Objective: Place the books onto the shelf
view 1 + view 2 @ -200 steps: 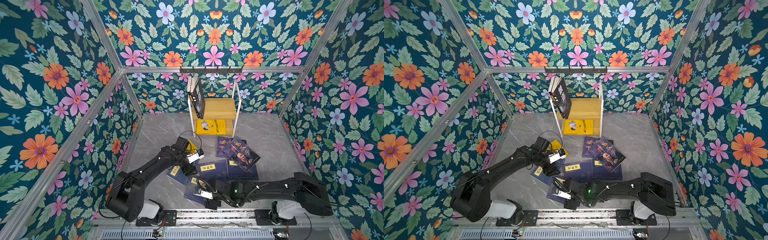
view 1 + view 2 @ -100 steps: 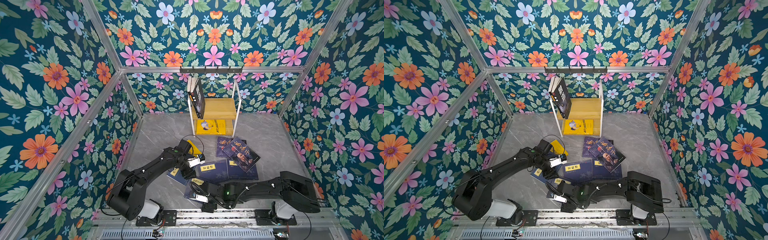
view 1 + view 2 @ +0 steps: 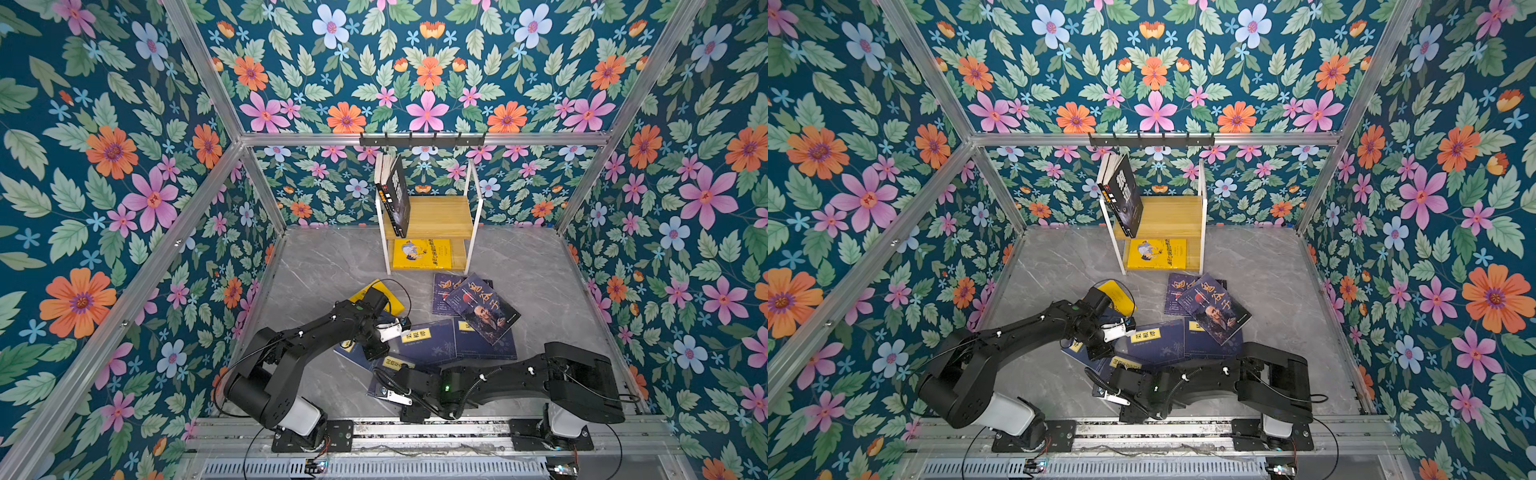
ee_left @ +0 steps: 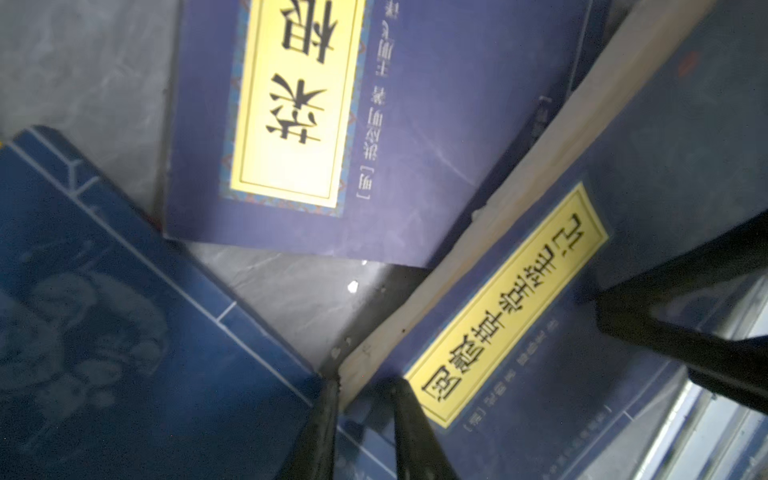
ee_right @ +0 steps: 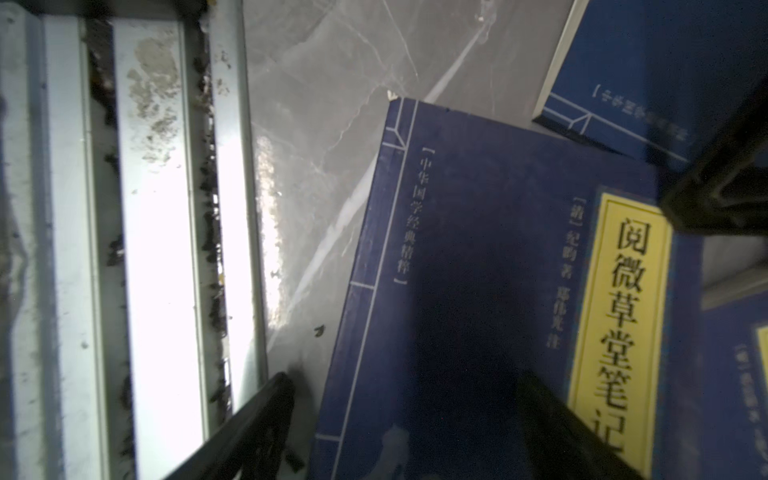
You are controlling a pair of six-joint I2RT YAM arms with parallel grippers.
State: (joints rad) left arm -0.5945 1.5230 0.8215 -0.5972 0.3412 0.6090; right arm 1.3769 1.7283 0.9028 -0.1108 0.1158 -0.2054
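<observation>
On the shelf [image 3: 440, 212] we see leaning books [image 3: 395, 195] on the upper board and a yellow book [image 3: 422, 253] flat below; on the worktop [image 3: 324, 266] the left gripper [image 4: 361, 386] pinches the corner of a navy book [image 4: 648, 199], the right gripper [image 5: 405, 376] spread wide over it.

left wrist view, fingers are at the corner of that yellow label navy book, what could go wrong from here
1. The left fingers straddle only the corner of the navy book; a lift from there may slip off or peel up just the cover.
2. The right fingers stand open over the same book, close to the left ones; the two could collide.
3. A neighbouring navy book meets that corner and might get dragged.
</observation>
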